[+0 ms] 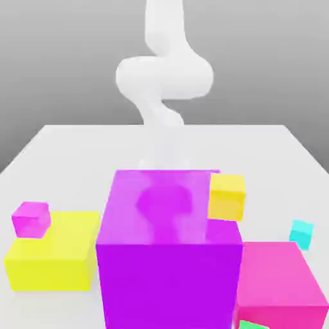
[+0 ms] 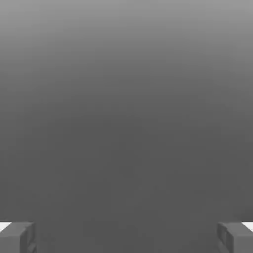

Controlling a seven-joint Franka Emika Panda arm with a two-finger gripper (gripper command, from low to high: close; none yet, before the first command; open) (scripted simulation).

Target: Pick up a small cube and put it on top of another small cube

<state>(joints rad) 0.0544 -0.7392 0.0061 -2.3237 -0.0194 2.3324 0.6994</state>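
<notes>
Your pincer is wide open and holds nothing. In the exterior view, the arm rises behind the big purple cube. The cyan cube sits on the worktop at that view's right, well apart from the arm and nearer the camera.

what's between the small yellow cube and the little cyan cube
In the exterior view, bare white table lies between the small yellow cube and the cyan cube. The big pink block sits nearer the camera, off that stretch.
</notes>
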